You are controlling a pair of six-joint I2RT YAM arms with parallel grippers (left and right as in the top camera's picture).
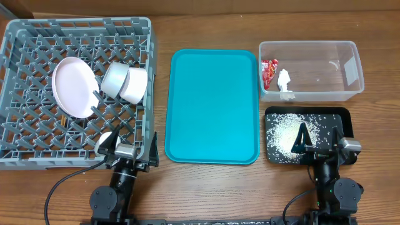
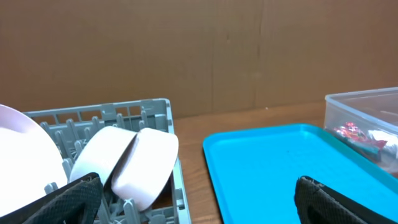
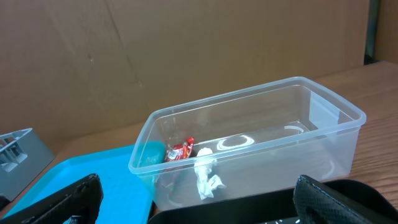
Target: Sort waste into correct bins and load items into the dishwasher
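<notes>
Wrapper: you'll find the red snack wrapper (image 1: 269,70) inside the clear tub (image 1: 319,75), against its left wall.
Tissue: the crumpled white tissue (image 1: 284,82) lies in the same tub, just beside the wrapper on its right.
Rice: the loose white rice grains (image 1: 284,131) are spread over the left half of the black tray (image 1: 342,120).
Tub: it sits at the counter's (image 1: 206,187) far right corner, and its right half is bare.
Black tray: it sits just nearer you than the tub, by the right edge.
Plate: the round white plate (image 1: 75,86) leans tilted among the pegs in the left half of the grey dish rack (image 1: 75,25).
Bowls: your two pale bowls (image 1: 125,82) stand on edge, touching each other, just right of the plate.
Cup: a small white cup (image 1: 105,140) shows at the rack's near right corner, partly hidden by the left gripper.
Rack: it fills the counter's far left corner.
Left gripper (image 1: 132,142): your jaws stand wide apart and hold nothing, hovering over the rack's near right corner.
Right gripper (image 1: 320,132): its jaws are also spread wide and hold nothing, above the black tray's near side.
Teal tray (image 1: 212,106): it lies mid-counter between the rack and the two bins.
</notes>
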